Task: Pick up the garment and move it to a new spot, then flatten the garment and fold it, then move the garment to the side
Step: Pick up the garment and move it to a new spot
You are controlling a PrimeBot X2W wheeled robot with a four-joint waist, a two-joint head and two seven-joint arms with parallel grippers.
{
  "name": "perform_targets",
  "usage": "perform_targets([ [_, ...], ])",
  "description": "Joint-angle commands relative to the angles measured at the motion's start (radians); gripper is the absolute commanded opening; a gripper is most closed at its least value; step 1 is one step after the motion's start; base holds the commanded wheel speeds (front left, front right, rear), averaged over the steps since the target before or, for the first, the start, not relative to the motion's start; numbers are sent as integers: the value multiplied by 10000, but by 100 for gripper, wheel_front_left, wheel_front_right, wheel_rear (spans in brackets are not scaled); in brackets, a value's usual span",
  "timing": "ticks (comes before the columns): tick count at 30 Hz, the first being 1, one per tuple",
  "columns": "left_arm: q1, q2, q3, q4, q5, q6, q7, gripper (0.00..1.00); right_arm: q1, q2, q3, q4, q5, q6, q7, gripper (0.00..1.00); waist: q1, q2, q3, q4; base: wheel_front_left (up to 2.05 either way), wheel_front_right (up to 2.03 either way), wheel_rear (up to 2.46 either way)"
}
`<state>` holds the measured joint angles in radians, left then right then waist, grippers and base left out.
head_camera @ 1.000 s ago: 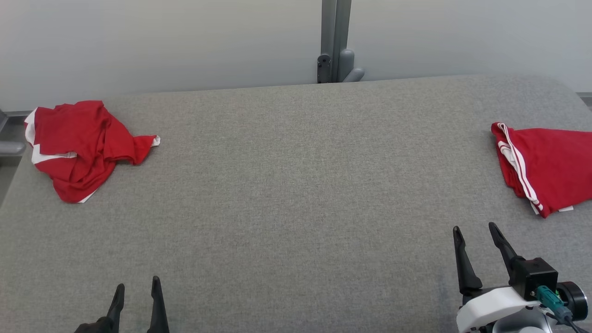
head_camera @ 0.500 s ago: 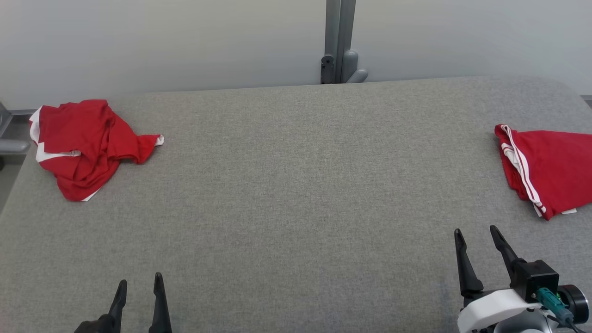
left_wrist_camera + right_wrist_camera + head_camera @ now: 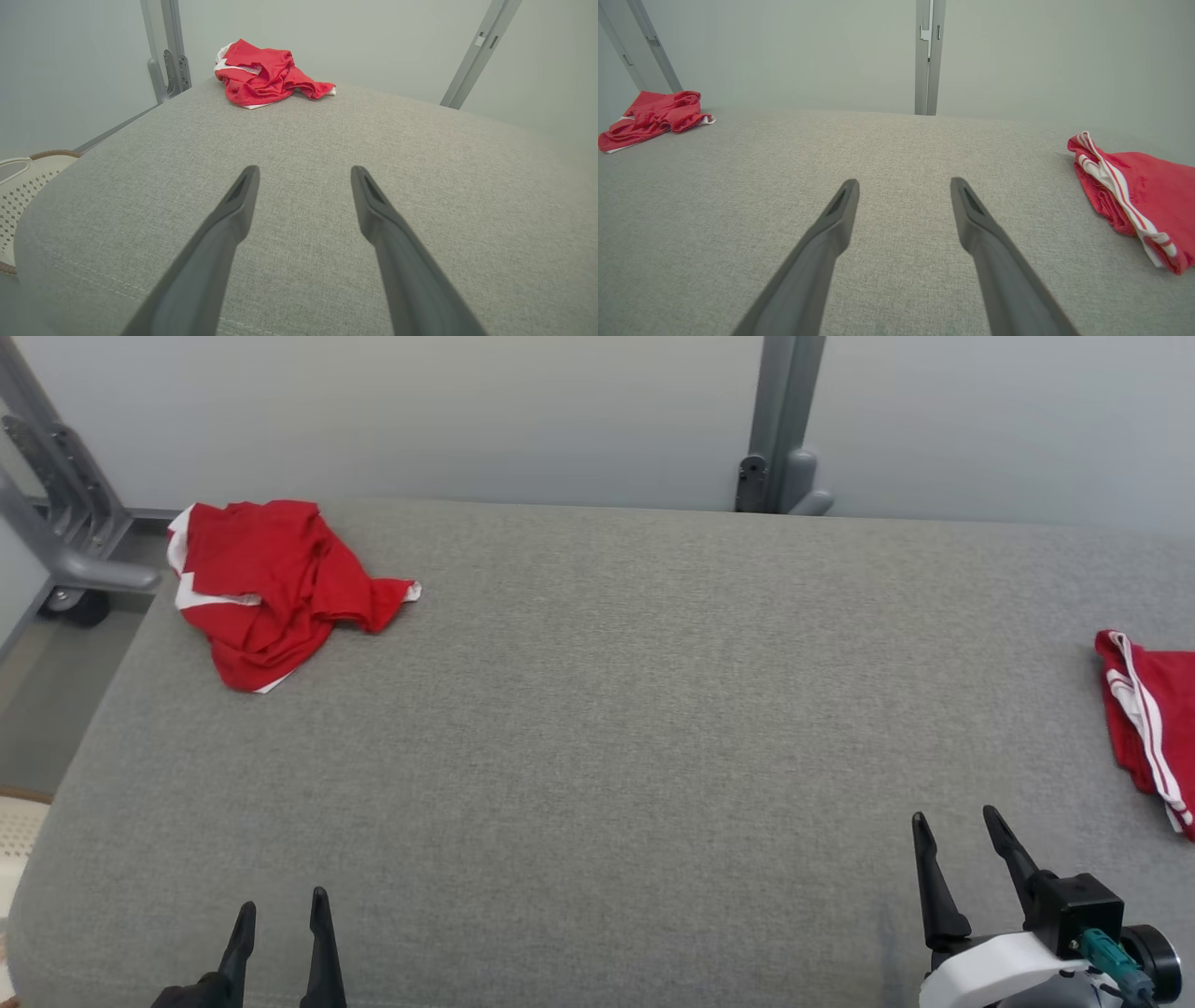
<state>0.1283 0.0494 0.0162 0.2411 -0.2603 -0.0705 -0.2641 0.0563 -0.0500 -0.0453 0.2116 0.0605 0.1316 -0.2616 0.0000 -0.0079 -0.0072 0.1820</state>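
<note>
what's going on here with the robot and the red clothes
Nothing is being handled. The left pincer and the right pincer are both open and empty, over the near side of the grey table. A crumpled red garment lies at the table's far left corner, and a folded red garment with white stripes sits at the right edge. The crumpled one is probably next to be picked up.

A grey fabric-covered table (image 3: 597, 728) spans the scene in soft, even light. Pale wall panels (image 3: 420, 411) stand behind its far edge, split by a grey metal post (image 3: 780, 420). Far left, a slanted metal frame (image 3: 61, 476); near left, a white perforated basket (image 3: 18, 191).
</note>
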Motion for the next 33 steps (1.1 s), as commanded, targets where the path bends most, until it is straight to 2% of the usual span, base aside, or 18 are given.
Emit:
perform_targets([
  [1,110,26,8,4,1,17,1,100,54,-14,25,7,70,-20,-45,100,0,79,-55,879,0,0,0],
  [5,222,26,126,22,36,-10,1,100,-120,-13,218,28,79,-20,-45,100,0,79,-7,1586,0,0,0],
  [9,326,22,263,-14,-123,55,1,100,-232,-23,325,81,54,-20,-45,100,0,79,64,1924,0,0,0],
  [18,-100,22,111,-217,-443,66,1,100,-596,-22,102,-51,-245,-20,-45,100,0,79,943,1706,0,0,0],
  [21,-795,22,11,-348,-727,-31,1,100,-992,-26,-118,-272,-572,-20,-45,100,0,79,1901,1516,0,0,0],
  [26,-2757,20,-136,-278,-1410,-175,2,100,-2110,-59,-457,-843,-1308,-20,-42,100,0,79,4093,1193,0,0,0],
  [31,-5246,56,197,627,-1748,-444,2,100,-3251,-332,-866,-1477,-1666,-20,-37,100,0,79,6076,976,0,0,0],
  [33,-6247,295,356,1087,-1917,-518,2,100,-3587,-498,-874,-1673,-1707,-20,-37,100,0,79,6678,874,0,0,0],
])
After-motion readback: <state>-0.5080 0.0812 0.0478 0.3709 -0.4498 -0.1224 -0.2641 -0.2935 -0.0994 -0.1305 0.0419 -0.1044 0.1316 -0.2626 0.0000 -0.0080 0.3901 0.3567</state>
